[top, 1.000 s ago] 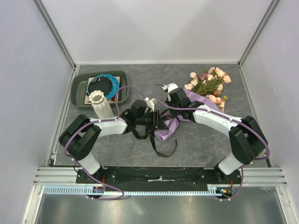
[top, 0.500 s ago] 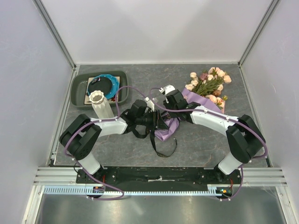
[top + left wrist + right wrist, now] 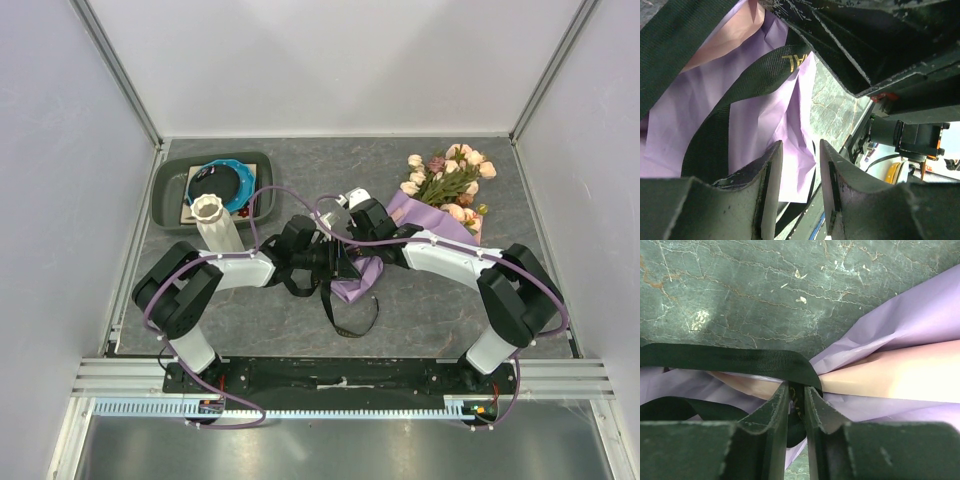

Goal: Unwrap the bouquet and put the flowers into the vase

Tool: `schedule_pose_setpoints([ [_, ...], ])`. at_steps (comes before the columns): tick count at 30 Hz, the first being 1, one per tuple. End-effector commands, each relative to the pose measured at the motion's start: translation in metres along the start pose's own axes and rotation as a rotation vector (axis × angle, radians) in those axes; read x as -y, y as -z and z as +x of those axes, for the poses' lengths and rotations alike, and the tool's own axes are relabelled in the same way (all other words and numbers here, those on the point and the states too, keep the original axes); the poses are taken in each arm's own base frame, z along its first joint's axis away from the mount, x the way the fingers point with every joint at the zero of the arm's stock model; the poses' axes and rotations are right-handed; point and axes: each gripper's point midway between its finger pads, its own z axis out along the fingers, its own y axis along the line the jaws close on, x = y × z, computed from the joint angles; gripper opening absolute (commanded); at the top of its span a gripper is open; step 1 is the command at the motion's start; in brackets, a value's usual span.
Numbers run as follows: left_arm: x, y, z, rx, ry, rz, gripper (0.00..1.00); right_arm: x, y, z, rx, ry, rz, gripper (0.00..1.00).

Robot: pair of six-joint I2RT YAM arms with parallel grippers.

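Step in hand, as we read it: get the ribbon [image 3: 725, 360] off the bouquet [image 3: 425, 212]. The bouquet lies on the desk [image 3: 300, 170] right of centre. Its flowers [image 3: 447, 175] point to the far right corner and the wrapped end points to the middle, where both arms meet. The vase [image 3: 217, 228] stands upright on the left, just beside the tray [image 3: 163, 200], well apart from the bouquet.

Now the right jaws are narrow and straddle the ribbon where it crosses the paper [image 3: 910, 305]. Ribbon sits in the gap, but we can't tell if it's clamped. The left jaws are part open with nothing between them; the ribbon runs just beside one finger [image 3: 767, 190], paper behind.

To do it well, we think:
- Right closes on ribbon only, no paper in the pinch.
- Left takes the band next to it or pins the wrap.
- Pull slowly along the desk, away from the stems; the light paper will likely drag.
- A loose ribbon end trails toward the near edge; keep it off the arms.
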Motion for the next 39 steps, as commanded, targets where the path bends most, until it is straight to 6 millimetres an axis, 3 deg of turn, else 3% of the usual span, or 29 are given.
schedule_pose_setpoints([
  [1, 0.002, -0.004, -0.002, 0.009, 0.005, 0.021, 0.42, 0.006, 0.008, -0.021, 0.062, -0.028, 0.032, 0.21],
  [8, -0.005, -0.007, 0.001, 0.004, 0.015, 0.008, 0.42, 0.010, 0.027, -0.051, 0.144, -0.070, 0.027, 0.05],
  [21, -0.014, -0.010, 0.005, 0.000, 0.027, -0.016, 0.42, 0.019, 0.049, -0.082, 0.201, -0.116, 0.049, 0.01],
  [25, -0.016, -0.009, 0.006, 0.000, 0.029, -0.019, 0.42, 0.020, 0.051, -0.089, 0.205, -0.121, 0.044, 0.07],
  [36, -0.015, -0.010, 0.006, -0.002, 0.021, -0.014, 0.43, 0.008, 0.023, -0.051, 0.107, -0.105, 0.002, 0.09],
  [39, -0.014, -0.010, 0.006, -0.004, 0.021, -0.012, 0.43, 0.003, 0.024, -0.049, 0.109, -0.092, -0.032, 0.28],
])
